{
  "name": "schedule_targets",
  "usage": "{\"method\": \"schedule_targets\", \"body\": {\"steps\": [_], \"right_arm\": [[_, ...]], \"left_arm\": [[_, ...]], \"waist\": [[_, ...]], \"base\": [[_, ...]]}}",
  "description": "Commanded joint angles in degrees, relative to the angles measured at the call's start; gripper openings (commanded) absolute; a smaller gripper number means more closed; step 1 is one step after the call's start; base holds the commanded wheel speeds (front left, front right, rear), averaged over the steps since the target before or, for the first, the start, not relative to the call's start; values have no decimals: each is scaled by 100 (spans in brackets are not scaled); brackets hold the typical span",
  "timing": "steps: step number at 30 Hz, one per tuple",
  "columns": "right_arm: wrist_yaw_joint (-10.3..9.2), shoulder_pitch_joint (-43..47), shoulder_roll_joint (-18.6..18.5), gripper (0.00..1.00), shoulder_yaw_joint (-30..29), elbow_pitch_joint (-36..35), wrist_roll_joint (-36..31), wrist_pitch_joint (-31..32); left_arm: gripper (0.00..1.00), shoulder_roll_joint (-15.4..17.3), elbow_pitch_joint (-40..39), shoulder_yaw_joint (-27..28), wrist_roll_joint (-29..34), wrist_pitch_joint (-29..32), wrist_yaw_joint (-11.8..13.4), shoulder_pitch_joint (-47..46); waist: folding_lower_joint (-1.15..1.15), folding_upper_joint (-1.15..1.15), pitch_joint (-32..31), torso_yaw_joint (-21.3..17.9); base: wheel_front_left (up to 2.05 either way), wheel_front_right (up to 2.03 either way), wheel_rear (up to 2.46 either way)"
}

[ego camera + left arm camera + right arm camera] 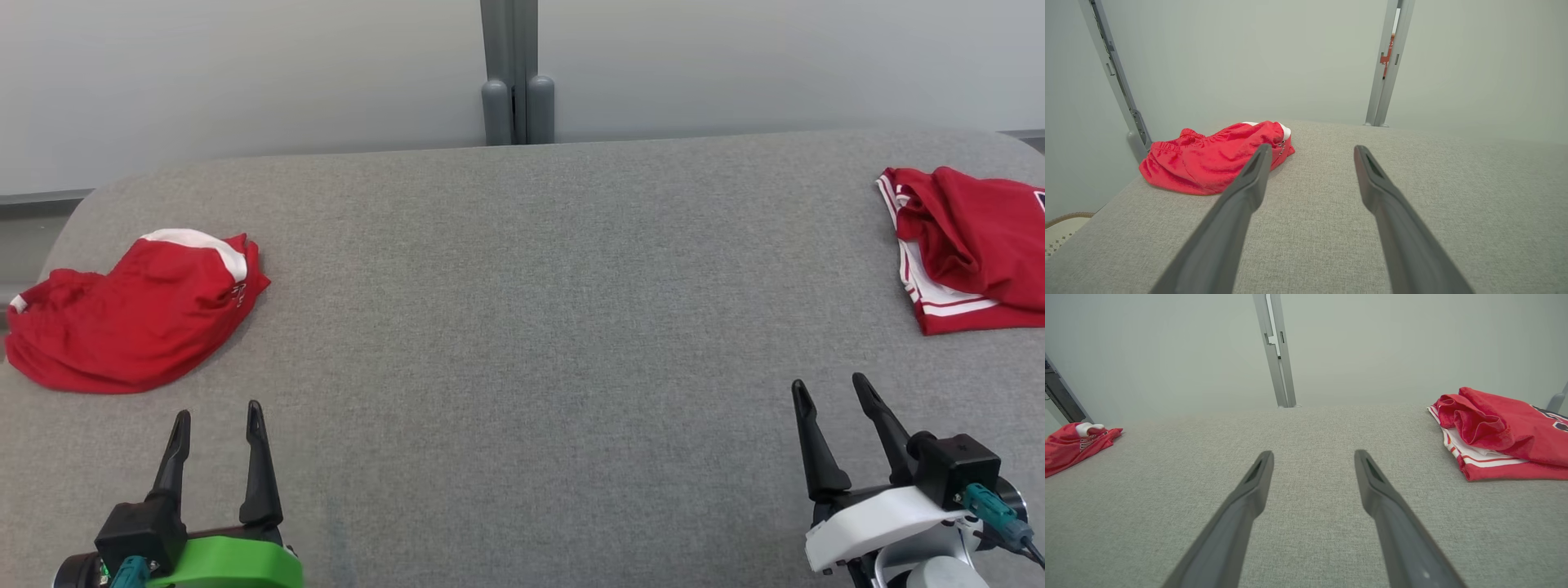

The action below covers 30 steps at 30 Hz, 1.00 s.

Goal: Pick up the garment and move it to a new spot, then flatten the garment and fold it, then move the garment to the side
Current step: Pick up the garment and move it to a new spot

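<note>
Where grey weave [522, 327] spreads, crumpled red garment [131, 318], folded striped jersey [971, 245].

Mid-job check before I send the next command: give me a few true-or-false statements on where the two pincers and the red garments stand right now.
1. The left pincer is open and empty. True.
2. The right pincer grips the striped red garment. False: it is open, empty and apart from that garment.
3. A crumpled red garment lies on the grey table ahead of the left pincer. True.
4. The two garments lie stacked together. False: they lie at opposite sides of the table, the crumpled one on the left, the striped one on the right.
</note>
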Motion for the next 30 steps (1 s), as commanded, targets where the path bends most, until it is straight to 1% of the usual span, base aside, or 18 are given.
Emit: {"method": "schedule_targets", "body": {"steps": [1,8,15,30], "right_arm": [[-9,42,1,100,1,14,-1,-17],[-9,-78,-27,100,20,28,57,-17],[-9,-40,31,100,76,55,64,-17],[-9,-169,-10,100,188,80,51,-17]], "left_arm": [[100,7,-11,21,46,-1,-38,72],[100,7,-42,64,84,-1,-6,29],[100,8,-83,168,115,-1,28,107],[100,7,-114,329,51,-1,78,201]], "waist": [[0,0,2,45],[0,0,24,388],[0,0,57,901],[0,0,142,1997]], "base": [[0,0,0],[0,0,0],[0,0,0],[0,0,0]]}}
